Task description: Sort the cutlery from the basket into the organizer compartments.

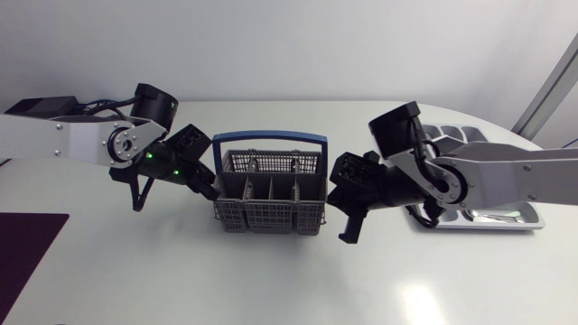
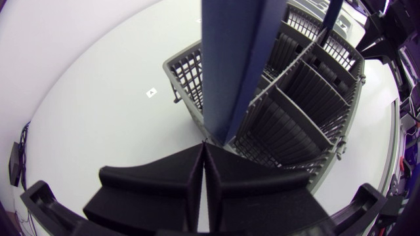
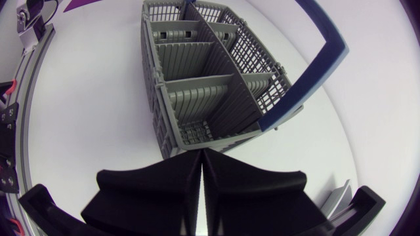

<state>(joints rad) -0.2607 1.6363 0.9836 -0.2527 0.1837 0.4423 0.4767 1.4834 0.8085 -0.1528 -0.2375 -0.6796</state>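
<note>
Fingers of the left gripper pressed flat together with nothing between them, tips at the foot of the blue handle on the left end of the basket. Right gripper fingers likewise closed and empty, tips just off the opposite end wall. Basket upright mid-table, long axis running arm to arm with one end toward each gripper and the handle spanning end to end; organizer well to its right, partly under the right arm.
</note>
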